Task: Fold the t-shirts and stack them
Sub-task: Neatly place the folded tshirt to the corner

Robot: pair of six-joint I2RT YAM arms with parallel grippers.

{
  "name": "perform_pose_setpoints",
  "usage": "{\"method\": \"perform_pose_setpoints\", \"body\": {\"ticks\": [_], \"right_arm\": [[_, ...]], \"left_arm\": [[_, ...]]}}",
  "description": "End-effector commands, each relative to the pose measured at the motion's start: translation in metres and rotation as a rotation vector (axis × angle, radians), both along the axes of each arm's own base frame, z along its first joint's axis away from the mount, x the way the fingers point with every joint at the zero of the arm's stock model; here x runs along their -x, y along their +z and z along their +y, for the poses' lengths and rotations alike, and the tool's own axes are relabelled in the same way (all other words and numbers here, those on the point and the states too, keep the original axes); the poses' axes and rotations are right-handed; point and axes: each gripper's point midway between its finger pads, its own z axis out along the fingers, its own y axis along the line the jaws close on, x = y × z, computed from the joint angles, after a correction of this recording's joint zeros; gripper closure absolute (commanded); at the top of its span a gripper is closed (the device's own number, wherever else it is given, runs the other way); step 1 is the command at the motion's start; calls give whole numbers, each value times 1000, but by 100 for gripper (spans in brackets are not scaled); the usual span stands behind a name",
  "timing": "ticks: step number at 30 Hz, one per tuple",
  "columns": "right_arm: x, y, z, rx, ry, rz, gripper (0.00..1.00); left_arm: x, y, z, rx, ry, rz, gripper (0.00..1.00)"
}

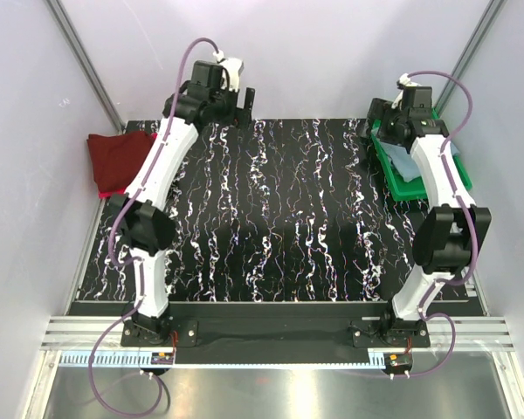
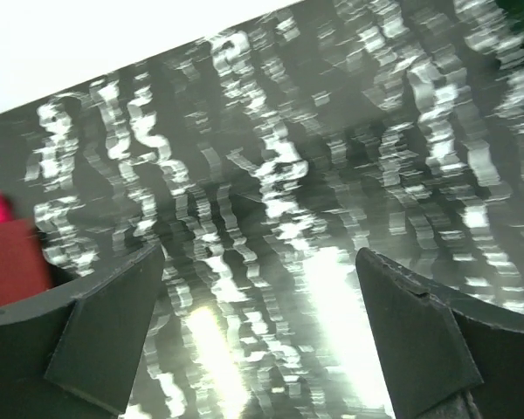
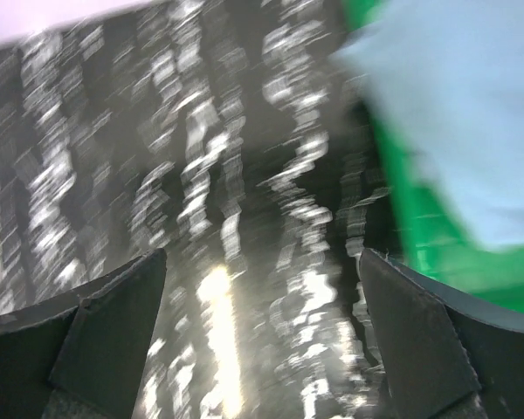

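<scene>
Both my arms stretch toward the top of the overhead view. My left claw [image 1: 243, 103] gapes empty near the maroon t-shirt [image 1: 118, 157] at the table [image 1: 288, 227]'s left edge; my right claw [image 1: 400, 109] gapes empty over the grey-blue t-shirt [image 1: 408, 164] in the green tray [image 1: 403, 188], upper right

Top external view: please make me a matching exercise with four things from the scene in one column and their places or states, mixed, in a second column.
Things:
1. dark red t-shirt
2. green tray
3. light blue t-shirt
4. left gripper

Places or states:
a. at the far right of the table
b. lying inside the green tray
c. at the left edge of the table
d. open and holding nothing, above the far side of the table

Right pairs: 1-c, 2-a, 3-b, 4-d.
</scene>
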Motion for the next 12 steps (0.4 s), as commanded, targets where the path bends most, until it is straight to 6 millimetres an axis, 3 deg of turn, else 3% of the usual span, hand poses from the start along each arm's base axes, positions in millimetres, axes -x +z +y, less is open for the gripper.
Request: {"method": "perform_pose_setpoints", "body": {"ticks": [1, 3, 5, 8, 12], "right_arm": [[0, 18, -59, 199, -286, -66, 0], [7, 7, -68, 249, -314, -57, 0], [12, 0, -71, 271, -310, -63, 0], [18, -6, -63, 255, -266, -61, 0], [25, -11, -65, 289, -265, -16, 0]], "left_arm": [[4, 58, -14, 231, -42, -103, 1], [1, 53, -16, 232, -61, -127, 1], [-7, 34, -10, 167, -21, -118, 1], [-11, 15, -13, 49, -15, -121, 1], [-24, 11, -16, 40, -6, -138, 1]]}}
